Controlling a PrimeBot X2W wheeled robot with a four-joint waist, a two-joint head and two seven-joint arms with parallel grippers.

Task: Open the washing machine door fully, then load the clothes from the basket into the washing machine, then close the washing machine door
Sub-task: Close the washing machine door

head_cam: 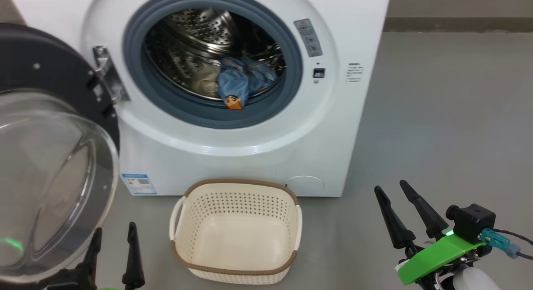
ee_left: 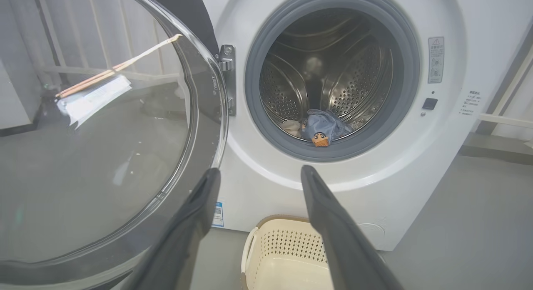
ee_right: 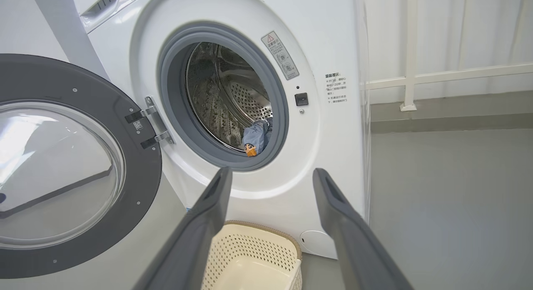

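Observation:
The white washing machine [head_cam: 250, 157] stands in front of me with its round door [head_cam: 46, 173] swung open to the left on a metal hinge [head_cam: 106, 80]. Light blue and cream clothes [head_cam: 239, 82] lie at the front of the steel drum; an orange-printed corner rests on the grey gasket [head_cam: 287, 94]. The cream basket [head_cam: 237, 229] sits on the floor below the opening with nothing in it. My left gripper [head_cam: 114, 234] is open at the door's lower edge, holding nothing. My right gripper [head_cam: 393, 188] is open over the floor, right of the basket.
Grey floor [head_cam: 449, 127] spreads to the right of the machine. A wall base [head_cam: 458, 23] runs behind it, and a white railing [ee_right: 410, 78] stands by the wall in the right wrist view. A blue label sticker [head_cam: 138, 184] is at the machine's lower left.

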